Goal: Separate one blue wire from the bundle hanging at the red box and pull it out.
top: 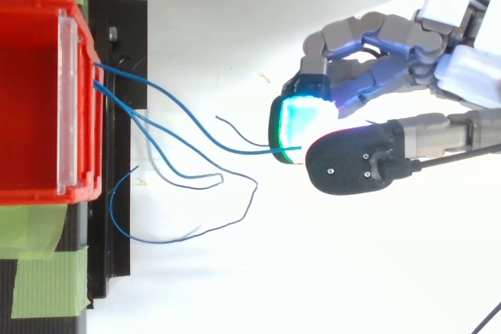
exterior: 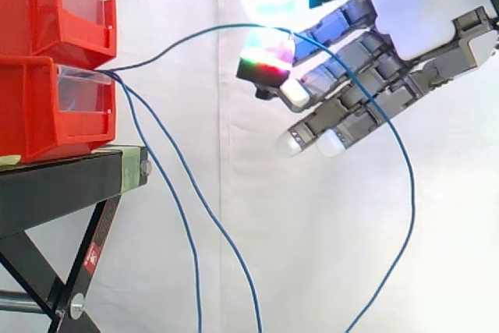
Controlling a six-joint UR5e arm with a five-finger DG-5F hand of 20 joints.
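Note:
Several thin blue wires come out of the front of the lower red box [exterior: 47, 107], also seen from above [top: 31, 99]. One blue wire [exterior: 195, 37] arcs from the box up to my hand [exterior: 413, 13] and is pinched between two glowing pads [exterior: 269, 56]; past them it loops down to the right. In the top view the same wire [top: 235, 149] ends between the cyan-lit pad [top: 301, 123] and the black thumb tip. The other fingers stretch out straight below. Two more wires [exterior: 183, 216] hang down beside the stand, apart from my hand.
A second red bin [exterior: 47, 5] is stacked on the lower one, both on a black stand [exterior: 54, 185]. Green tape [top: 47, 279] holds the stand's corners. A white curtain hangs behind. Loose wire ends curl over the white floor [top: 227, 220] between box and hand.

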